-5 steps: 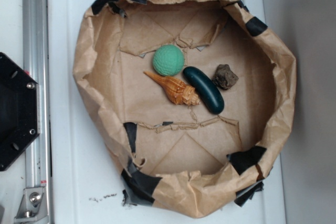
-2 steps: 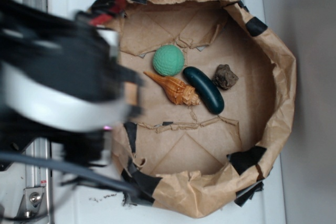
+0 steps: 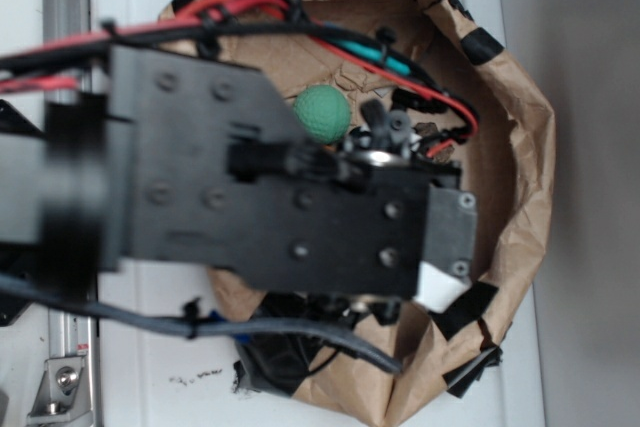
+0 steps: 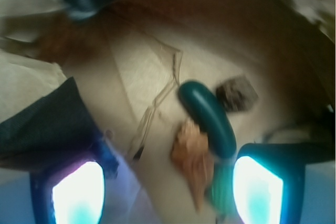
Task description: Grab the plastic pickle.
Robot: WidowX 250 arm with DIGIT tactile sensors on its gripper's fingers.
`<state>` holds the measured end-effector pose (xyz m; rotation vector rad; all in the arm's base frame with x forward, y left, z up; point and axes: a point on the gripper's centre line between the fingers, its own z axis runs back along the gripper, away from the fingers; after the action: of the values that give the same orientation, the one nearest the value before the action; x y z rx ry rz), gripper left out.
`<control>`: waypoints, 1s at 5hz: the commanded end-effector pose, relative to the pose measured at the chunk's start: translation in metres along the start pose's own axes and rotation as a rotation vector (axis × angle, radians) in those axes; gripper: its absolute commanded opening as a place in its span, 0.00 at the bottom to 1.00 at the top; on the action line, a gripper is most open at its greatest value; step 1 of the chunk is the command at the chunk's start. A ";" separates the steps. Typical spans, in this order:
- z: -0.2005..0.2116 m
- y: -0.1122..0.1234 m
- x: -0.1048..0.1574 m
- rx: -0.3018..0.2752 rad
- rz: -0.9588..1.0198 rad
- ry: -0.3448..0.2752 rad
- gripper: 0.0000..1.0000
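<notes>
Your glossy dark green plastic pickle lies on the floor of the crumpled brown paper basket, flanked by an orange ridged shell and a small brown lumpy rock. Your gripper hovers above, fingers spread wide, holding nothing. In the exterior view, the black arm hides all but the textured light green ball.

Glossy dark green plastic pickle; orange-tan shell; lighter green ball; brown rock; tan paper bag
</notes>
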<state>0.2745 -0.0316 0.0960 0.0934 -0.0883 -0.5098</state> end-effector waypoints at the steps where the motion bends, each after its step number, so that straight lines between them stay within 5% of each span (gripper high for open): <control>1: 0.009 0.021 0.010 -0.029 -0.043 -0.146 1.00; 2: 0.057 0.035 0.003 -0.054 0.008 -0.267 1.00; 3: 0.085 0.051 0.002 -0.040 0.051 -0.319 1.00; 4: 0.079 0.054 0.007 -0.033 0.044 -0.296 1.00; 5: 0.040 0.037 0.015 0.015 -0.075 -0.196 1.00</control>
<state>0.2983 0.0009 0.1271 0.0460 -0.2305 -0.5836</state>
